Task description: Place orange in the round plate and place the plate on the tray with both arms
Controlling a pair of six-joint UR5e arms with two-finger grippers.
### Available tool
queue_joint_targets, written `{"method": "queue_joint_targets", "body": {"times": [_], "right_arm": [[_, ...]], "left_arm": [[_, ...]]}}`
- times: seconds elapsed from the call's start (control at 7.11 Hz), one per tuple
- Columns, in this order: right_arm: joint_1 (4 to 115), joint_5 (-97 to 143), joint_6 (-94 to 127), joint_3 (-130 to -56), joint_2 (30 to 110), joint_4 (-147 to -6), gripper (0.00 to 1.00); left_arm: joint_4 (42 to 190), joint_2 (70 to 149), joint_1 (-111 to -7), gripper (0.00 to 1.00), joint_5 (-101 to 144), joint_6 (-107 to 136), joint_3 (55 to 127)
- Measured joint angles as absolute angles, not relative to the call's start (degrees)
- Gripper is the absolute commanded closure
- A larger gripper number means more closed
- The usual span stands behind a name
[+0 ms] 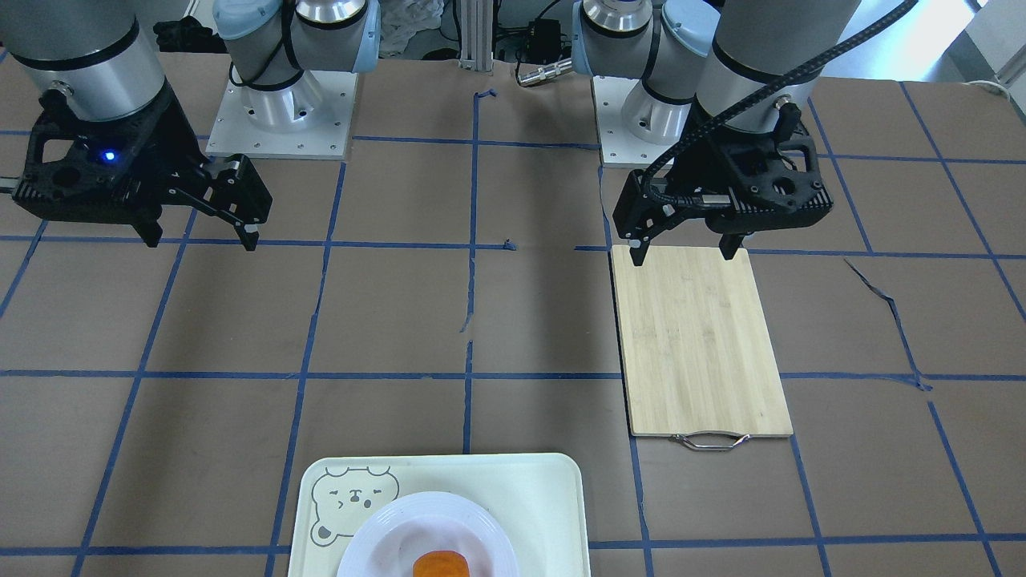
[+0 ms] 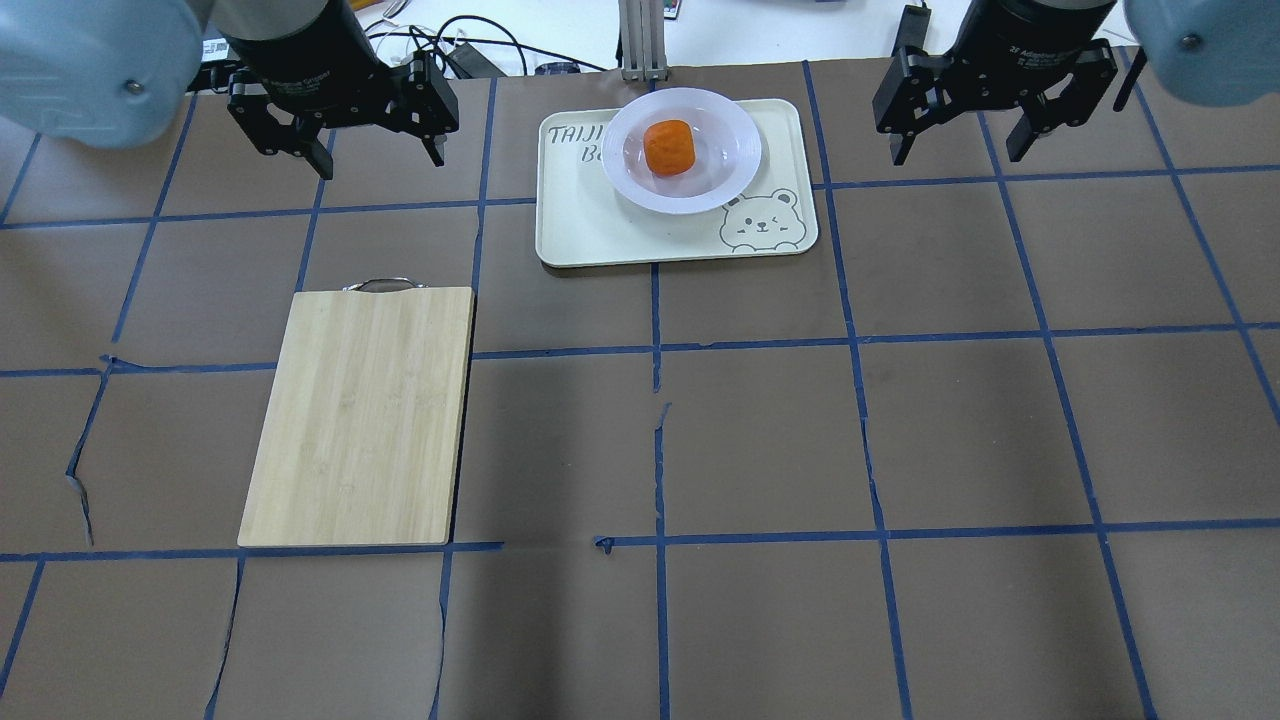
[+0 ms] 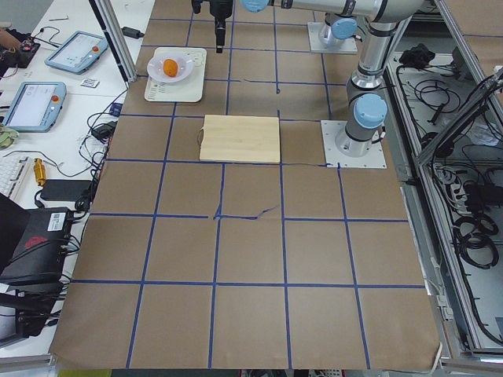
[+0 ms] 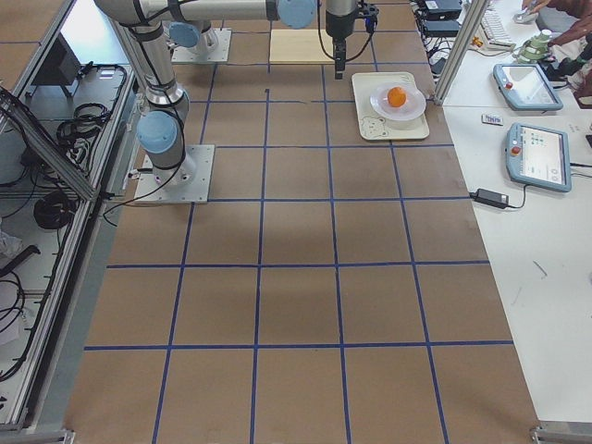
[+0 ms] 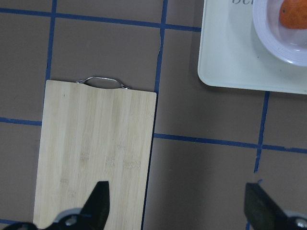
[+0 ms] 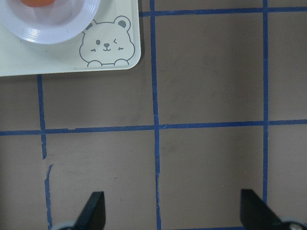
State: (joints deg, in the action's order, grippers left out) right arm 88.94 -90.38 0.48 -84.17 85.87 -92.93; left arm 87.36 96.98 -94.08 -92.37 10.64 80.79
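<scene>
The orange (image 2: 668, 147) lies in the well of the white round plate (image 2: 735, 165), and the plate rests on the mint tray (image 2: 600, 235) at the table's far middle edge. My left gripper (image 2: 380, 160) hangs open and empty to the tray's left, above the table. To the tray's right my right gripper (image 2: 955, 157) is open too, holding nothing. The front-facing view shows the orange (image 1: 441, 565), plate (image 1: 385, 537) and tray (image 1: 553, 497) at the bottom, the left gripper (image 1: 683, 256) on the right and the right gripper (image 1: 202, 242) on the left. Neither gripper touches the plate or tray.
A bamboo cutting board (image 2: 365, 415) with a metal handle lies flat on the left half of the table, below my left gripper. The two arm bases (image 1: 280, 120) stand at the robot's side. Blue tape lines cross the brown table cover.
</scene>
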Motion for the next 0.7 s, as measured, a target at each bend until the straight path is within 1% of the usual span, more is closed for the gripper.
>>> {"method": "queue_joint_targets", "body": {"times": [0.7], "right_arm": [[89.1,-89.9,0.6,-85.4,86.5,-92.9,0.0]], "left_arm": [[87.4,96.9,-94.0,0.0,-92.4,10.6,81.0]]}}
